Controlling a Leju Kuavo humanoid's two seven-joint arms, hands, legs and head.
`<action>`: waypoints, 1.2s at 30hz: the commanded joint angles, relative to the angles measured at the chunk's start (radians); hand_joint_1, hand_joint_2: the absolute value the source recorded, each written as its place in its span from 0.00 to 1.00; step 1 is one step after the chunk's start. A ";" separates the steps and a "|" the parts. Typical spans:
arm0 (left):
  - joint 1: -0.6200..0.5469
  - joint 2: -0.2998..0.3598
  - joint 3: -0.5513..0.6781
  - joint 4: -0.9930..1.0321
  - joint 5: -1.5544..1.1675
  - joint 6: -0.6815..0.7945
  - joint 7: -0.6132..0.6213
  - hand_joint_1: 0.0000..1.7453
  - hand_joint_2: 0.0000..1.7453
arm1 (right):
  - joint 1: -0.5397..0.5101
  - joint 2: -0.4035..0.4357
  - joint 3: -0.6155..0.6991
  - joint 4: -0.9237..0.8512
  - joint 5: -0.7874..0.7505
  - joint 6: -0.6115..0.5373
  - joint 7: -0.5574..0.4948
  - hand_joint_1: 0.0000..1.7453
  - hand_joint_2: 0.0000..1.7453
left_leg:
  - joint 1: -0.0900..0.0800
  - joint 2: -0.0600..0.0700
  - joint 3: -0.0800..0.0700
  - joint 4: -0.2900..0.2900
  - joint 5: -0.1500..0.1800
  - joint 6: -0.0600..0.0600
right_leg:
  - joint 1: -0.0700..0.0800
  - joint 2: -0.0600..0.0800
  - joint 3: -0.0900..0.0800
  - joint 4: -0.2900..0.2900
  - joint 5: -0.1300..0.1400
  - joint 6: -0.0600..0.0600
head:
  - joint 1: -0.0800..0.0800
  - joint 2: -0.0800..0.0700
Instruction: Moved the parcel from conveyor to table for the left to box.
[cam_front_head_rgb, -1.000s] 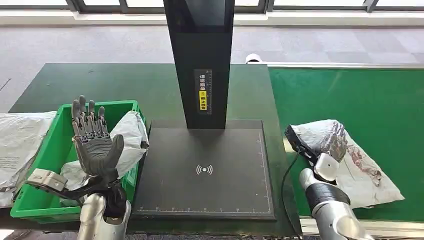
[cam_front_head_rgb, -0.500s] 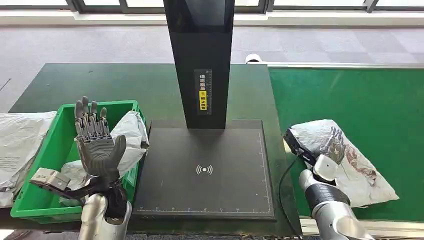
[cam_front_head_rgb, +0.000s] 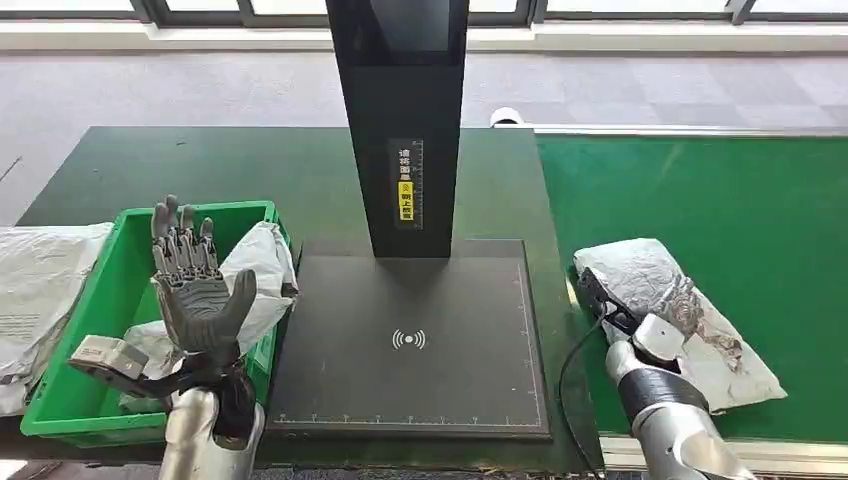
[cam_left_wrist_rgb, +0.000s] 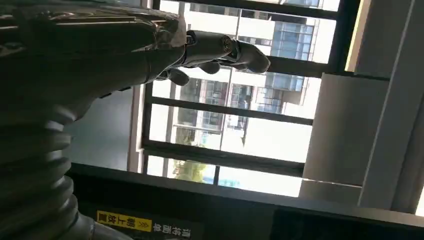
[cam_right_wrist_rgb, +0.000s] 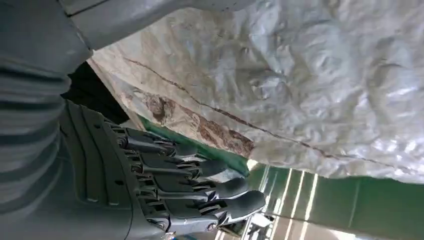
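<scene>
One crinkled grey plastic parcel (cam_front_head_rgb: 668, 310) on the green conveyor belt (cam_front_head_rgb: 740, 200), right, is under the open right hand (cam_front_head_rgb: 668, 305); the left hand (cam_front_head_rgb: 195, 290) is held released, fingers spread, above the green plastic crate (cam_front_head_rgb: 100, 290)

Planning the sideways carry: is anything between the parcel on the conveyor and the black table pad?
Only the right hand's own wrist camera and its cable, at the conveyor's edge, between the parcel under the right hand and the pad.
</scene>
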 joint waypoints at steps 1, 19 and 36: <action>-0.009 0.004 -0.001 0.073 -0.013 0.014 -0.005 0.00 1.00 | -0.042 -0.019 -0.086 0.102 -0.016 0.023 -0.009 0.00 1.00 | 0.000 0.000 0.001 -0.001 0.000 0.000 | 0.000 -0.001 0.001 -0.001 0.000 0.000 | 0.000 0.000; -0.013 0.001 -0.007 0.092 -0.030 0.018 -0.005 0.00 1.00 | -0.047 -0.027 -0.068 0.144 -0.012 0.210 -0.060 1.00 1.00 | 0.000 0.000 0.001 -0.001 0.000 0.000 | 0.000 0.000 0.001 -0.001 0.000 0.000 | 0.000 0.000; -0.008 0.001 -0.008 0.086 -0.032 0.023 -0.005 0.00 1.00 | -0.047 -0.026 -0.063 0.138 -0.008 0.206 -0.060 1.00 1.00 | 0.000 0.000 0.002 -0.002 0.000 0.000 | 0.000 -0.001 0.002 -0.002 0.000 0.000 | 0.000 0.000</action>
